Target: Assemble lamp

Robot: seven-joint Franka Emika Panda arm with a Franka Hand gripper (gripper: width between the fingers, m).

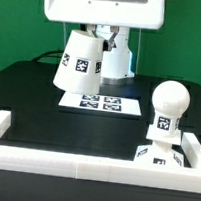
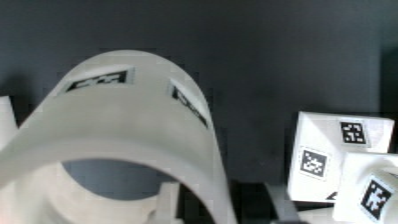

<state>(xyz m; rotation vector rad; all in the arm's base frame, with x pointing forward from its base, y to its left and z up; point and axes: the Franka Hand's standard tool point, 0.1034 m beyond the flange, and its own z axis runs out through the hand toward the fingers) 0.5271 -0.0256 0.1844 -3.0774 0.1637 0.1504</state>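
Exterior view: we see the shade (image 1: 80,60) held tilted in the air above the marker board (image 1: 100,103), towards the far edge of the black table (image 1: 32,106); the gripper's fingers show at its upper edge, nearly closed on it; the bulb (image 1: 167,108) stands upright on the base (image 1: 166,158) at the near corner on the exterior view's right, inside the white rail (image 1: 71,167); wrist view shows the shade (image 2: 134,135) close up.
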